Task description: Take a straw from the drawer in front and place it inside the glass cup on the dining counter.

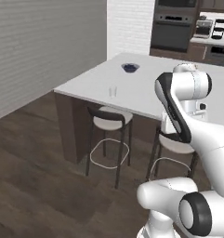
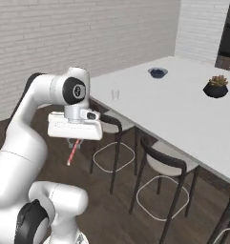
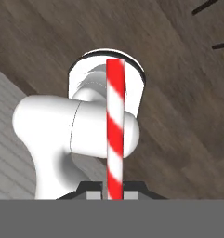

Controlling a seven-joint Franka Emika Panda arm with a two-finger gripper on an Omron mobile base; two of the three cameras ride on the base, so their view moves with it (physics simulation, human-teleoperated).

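Gripper (image 2: 74,141) clamped tight on the straw (image 2: 73,152), which hangs down over the floor, evidently for carrying; glass cup (image 2: 115,94) stands near the dining counter (image 2: 183,114) edge, well apart, awaiting delivery.

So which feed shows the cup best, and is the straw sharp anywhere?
Left base view: cup faint, nearly see-through against the white counter. Right base view: cup equally pale. Hand view: straw crisp, floor behind soft.

White-grey dining counter (image 2: 183,109) with glass cup (image 2: 115,94), berry bowl (image 2: 157,72), plant pot (image 2: 215,88).
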